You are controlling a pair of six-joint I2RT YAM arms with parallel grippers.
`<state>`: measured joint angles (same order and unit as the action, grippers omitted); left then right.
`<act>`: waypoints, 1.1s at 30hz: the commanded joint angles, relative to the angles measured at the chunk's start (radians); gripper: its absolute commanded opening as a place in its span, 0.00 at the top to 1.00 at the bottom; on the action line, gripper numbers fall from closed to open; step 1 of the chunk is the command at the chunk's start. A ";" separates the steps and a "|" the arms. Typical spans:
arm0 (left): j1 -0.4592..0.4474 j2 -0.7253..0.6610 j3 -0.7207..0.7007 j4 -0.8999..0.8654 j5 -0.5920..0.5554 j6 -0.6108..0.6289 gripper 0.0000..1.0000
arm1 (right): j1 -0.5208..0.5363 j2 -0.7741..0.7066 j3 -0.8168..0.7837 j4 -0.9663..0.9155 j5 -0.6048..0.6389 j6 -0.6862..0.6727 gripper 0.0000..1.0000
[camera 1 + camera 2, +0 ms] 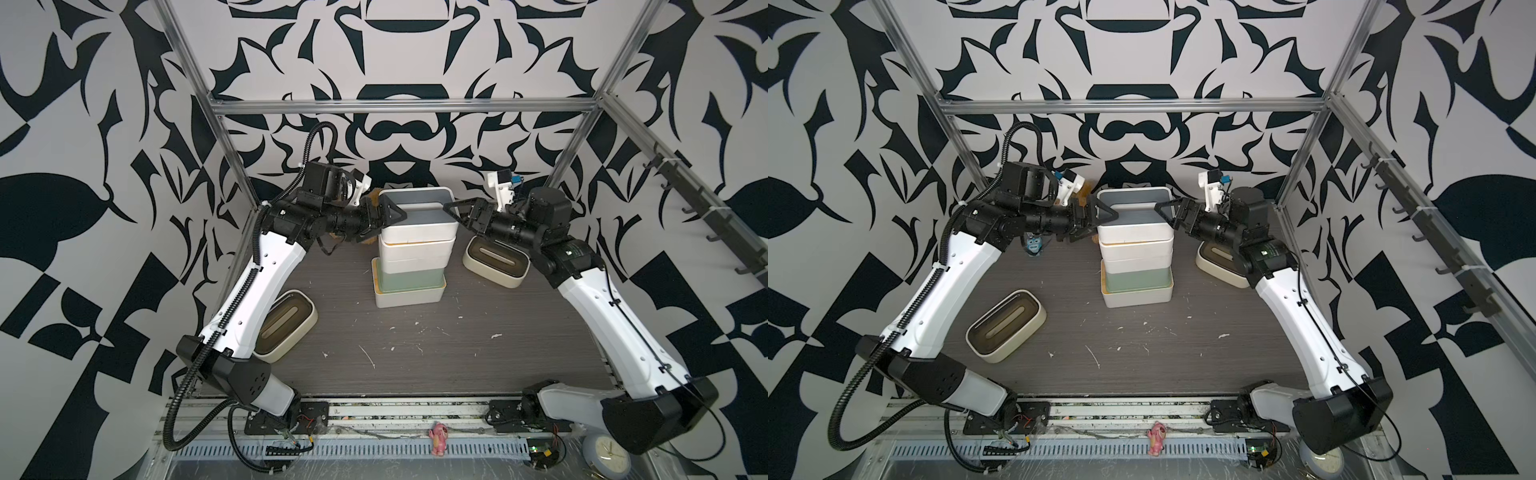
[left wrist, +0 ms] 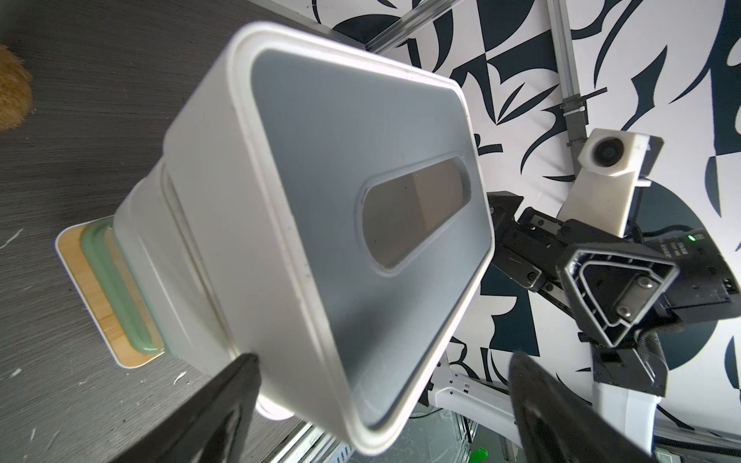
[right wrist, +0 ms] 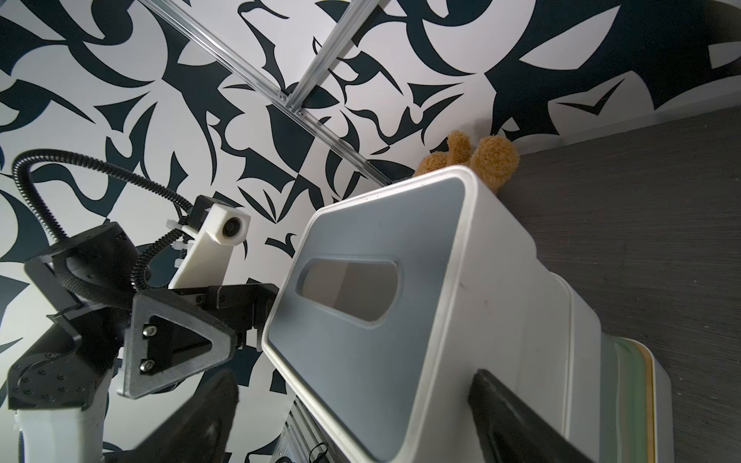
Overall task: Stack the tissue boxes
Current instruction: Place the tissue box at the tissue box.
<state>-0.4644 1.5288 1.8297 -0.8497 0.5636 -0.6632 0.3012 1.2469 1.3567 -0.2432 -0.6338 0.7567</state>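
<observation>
Left tool [image 1: 390, 218] and right tool [image 1: 455, 216], both spread wide, flank the two short ends of the grey-lidded white box [image 1: 417, 205]. Neither pinches it; whether any finger brushes its wall I cannot tell. That box sits topmost on the stack [image 1: 1136, 253], five high: a white box with bamboo lid [image 1: 409, 298] at the base, the sage green box [image 1: 411, 279] upon it, two more white boxes [image 1: 411, 251], then the grey-lidded one. The layers sit slightly staggered.

Step in hand, as I judge it: letting go of the fifth box. Two cream boxes with dark-brown lids lie unstacked on the worktop [image 1: 415, 357]. One cream box [image 1: 1007, 326] is on my left-arm side of the stack, nearer my bases. The other cream box [image 1: 496, 259] is just beside the stack on my right-arm side, partly under that arm.

The next move calls for drawing both tools outward without nudging the tall column, then fetching a cream box and lifting it high.

Behind the stack sits a brown teddy bear [image 3: 469, 160]. Worktop: dark grey woodgrain, flecked with white scraps. Room: black-and-white patterned walls [image 1: 83, 124], aluminium frame [image 1: 399, 106].
</observation>
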 commanded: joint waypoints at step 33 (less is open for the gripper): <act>0.107 -0.317 -0.174 -0.069 -0.186 0.170 0.01 | -0.166 -0.124 -0.002 -0.316 0.322 -0.038 0.01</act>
<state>-0.3614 1.2625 1.6955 -0.9024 0.4129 -0.5484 0.1440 1.1473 1.3537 -0.4740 -0.4194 0.7296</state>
